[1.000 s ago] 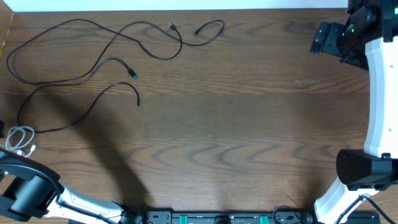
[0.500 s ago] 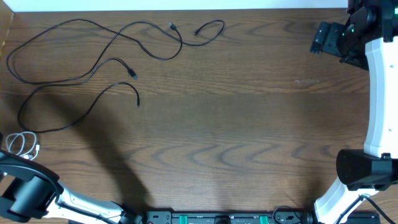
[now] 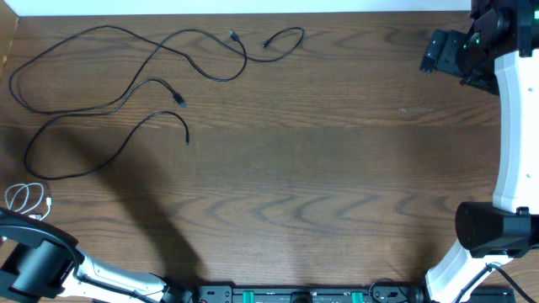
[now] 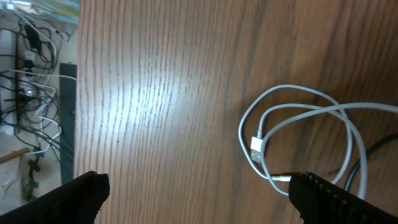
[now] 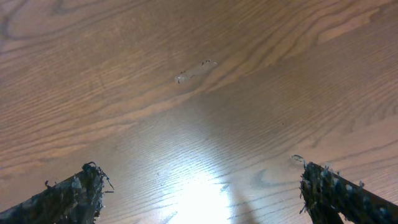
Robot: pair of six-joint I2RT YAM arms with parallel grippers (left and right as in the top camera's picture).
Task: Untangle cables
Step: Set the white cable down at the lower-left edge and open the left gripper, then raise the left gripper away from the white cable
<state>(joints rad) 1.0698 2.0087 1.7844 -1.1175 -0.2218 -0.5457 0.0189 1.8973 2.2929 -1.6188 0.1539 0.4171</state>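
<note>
Long black cables point(image 3: 221, 79) lie in loose overlapping curves across the far left of the table, and one more black cable point(image 3: 160, 114) arcs just below them. A short white cable point(image 3: 25, 200) sits coiled at the left edge. In the left wrist view its loops point(image 4: 298, 134) and plug point(image 4: 257, 148) lie on the wood just ahead of my left gripper point(image 4: 199, 199). That gripper is open with bare wood between the fingers, and the cable's end lies by the right finger point(image 4: 336, 199). My right gripper point(image 5: 205, 199) is open over bare wood at the far right point(image 3: 446, 52).
The table's left edge point(image 4: 78, 93) runs close beside the left gripper, with floor wiring beyond it. A black cord point(image 4: 373, 155) crosses under the white loops. My left arm point(image 3: 38, 265) fills the near-left corner, and the right arm point(image 3: 509, 126) runs along the right side.
The white cable has slid a little toward the near-left corner. My left gripper's jaws have spread wider. The black cables and the right arm have not moved.
</note>
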